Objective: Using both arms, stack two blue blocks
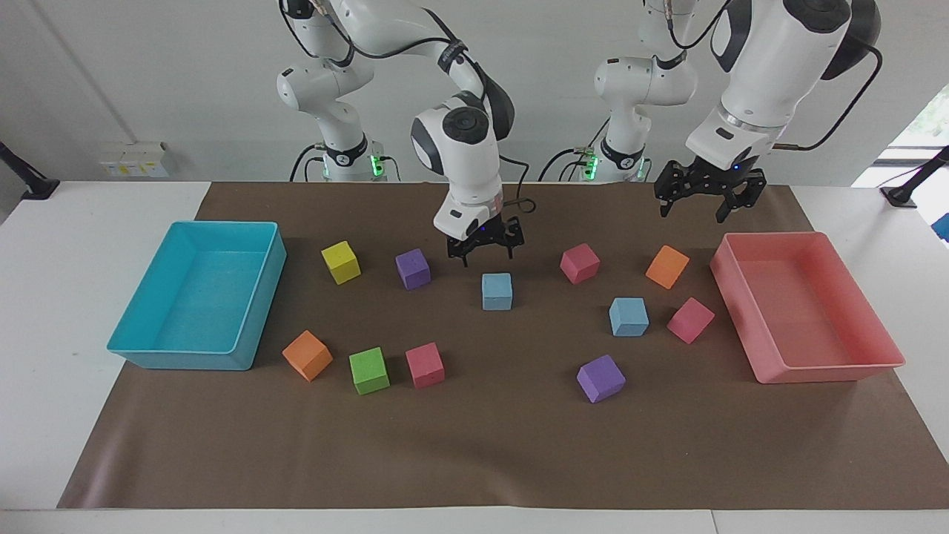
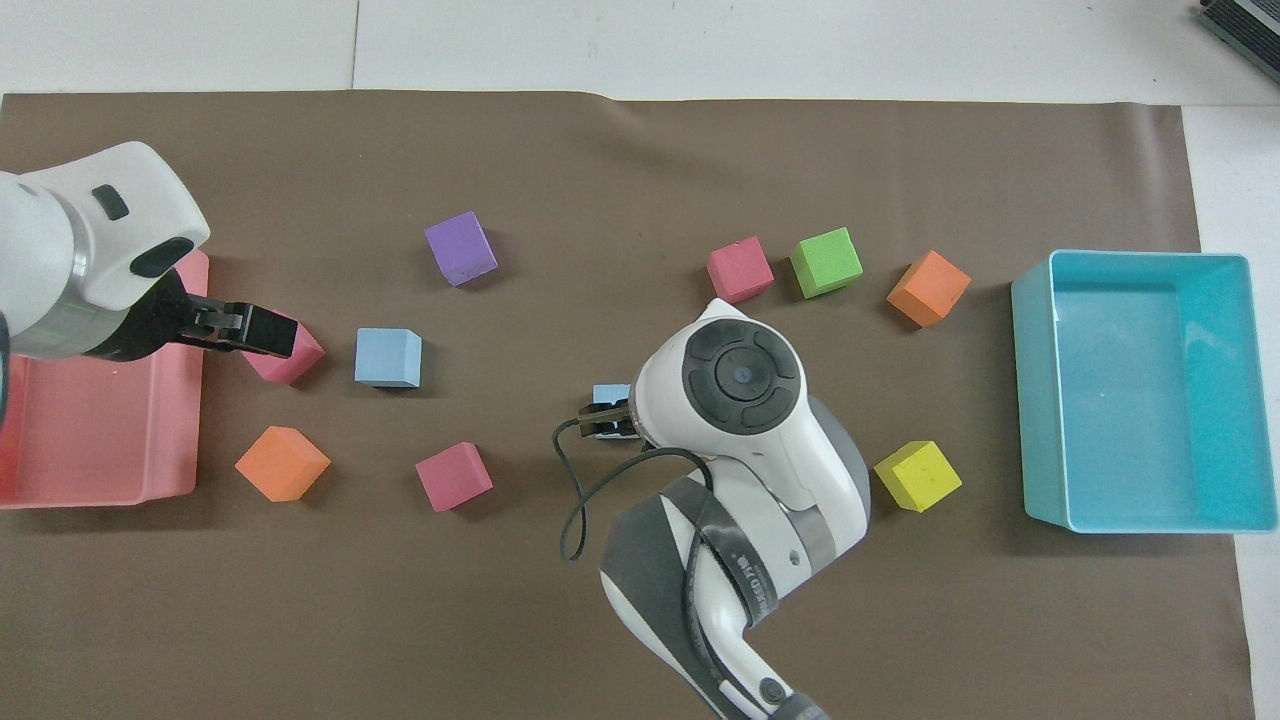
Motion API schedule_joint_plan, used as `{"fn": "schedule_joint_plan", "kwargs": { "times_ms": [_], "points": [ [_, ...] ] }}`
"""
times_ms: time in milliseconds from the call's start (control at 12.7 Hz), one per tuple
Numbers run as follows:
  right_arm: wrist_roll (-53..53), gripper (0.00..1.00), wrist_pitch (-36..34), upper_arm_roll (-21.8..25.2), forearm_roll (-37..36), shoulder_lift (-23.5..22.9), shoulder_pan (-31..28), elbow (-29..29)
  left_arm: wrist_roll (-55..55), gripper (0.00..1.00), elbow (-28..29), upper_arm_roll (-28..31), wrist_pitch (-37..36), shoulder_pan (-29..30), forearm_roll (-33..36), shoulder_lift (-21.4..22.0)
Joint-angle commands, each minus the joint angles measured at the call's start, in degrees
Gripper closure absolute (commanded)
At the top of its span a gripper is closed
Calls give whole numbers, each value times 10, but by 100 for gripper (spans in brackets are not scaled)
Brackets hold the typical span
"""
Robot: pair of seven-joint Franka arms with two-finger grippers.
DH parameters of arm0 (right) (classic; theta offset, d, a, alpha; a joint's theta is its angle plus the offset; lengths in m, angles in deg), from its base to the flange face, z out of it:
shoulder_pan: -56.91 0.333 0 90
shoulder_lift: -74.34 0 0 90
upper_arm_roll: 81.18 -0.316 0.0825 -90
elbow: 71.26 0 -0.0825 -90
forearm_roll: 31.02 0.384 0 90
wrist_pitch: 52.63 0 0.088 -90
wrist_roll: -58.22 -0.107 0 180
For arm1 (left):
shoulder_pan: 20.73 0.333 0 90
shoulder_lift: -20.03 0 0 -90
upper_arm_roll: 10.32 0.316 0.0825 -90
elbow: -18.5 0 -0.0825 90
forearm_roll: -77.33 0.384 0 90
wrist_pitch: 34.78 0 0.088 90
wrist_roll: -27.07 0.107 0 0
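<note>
Right gripper (image 1: 480,250) is up off the mat with its fingers spread and nothing between them, hanging over the central blue block (image 1: 497,291), which sits free on the brown mat (image 1: 474,445) near the table's middle. In the overhead view that block is mostly hidden under the right wrist; only a corner shows at about 9 o'clock of the wrist head. Left gripper (image 1: 700,196) is also open and empty, in the air over the patch of mat with the orange cube (image 1: 667,266) and the pink tray (image 1: 808,308); seen from above its tips cover the magenta cube (image 2: 290,355), but the facing view shows it well above the table, so no contact. Second blue block (image 1: 629,317) rests on the mat toward the left arm's end, at roughly 3 o'clock of the central block in the facing view, just beside that magenta cube and near the purple cube (image 1: 600,377). We read this as: base block placed in the middle, nothing stacked yet, pick of the second block is the step in hand. Next move calls for the left gripper to come over the second blue block, square to its faces, descend, close, then set it flush on the central one. The right arm needs to clear that spot first. Risk: clipping the neighbouring magenta cube on descent.
</note>
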Motion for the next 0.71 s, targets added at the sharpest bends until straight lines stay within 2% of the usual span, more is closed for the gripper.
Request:
{"fn": "schedule_joint_plan", "kwargs": {
  "times_ms": [0,158,316,474,553,632],
  "points": [
    [21,0,-32,-6,16,53,-46,-29,-3,0,52,7,43,-7,-4,7],
    [47,0,-20,-5,84,52,-64,-32,-5,0,111,7,108,-7,-5,16],
    [140,0,17,-5,181,45,-91,-50,-5,0,123,7,125,-10,-5,5],
    [197,0,41,-5,234,16,-99,-47,-6,0,148,7,167,-11,-5,-3],
    [234,5,45,-5,271,1,-105,-48,-6,0,156,7,189,-12,-5,-12],
    [276,17,45,-4,303,-9,-113,-48,-6,0,162,7,207,-13,-5,-23]
  ]
}}
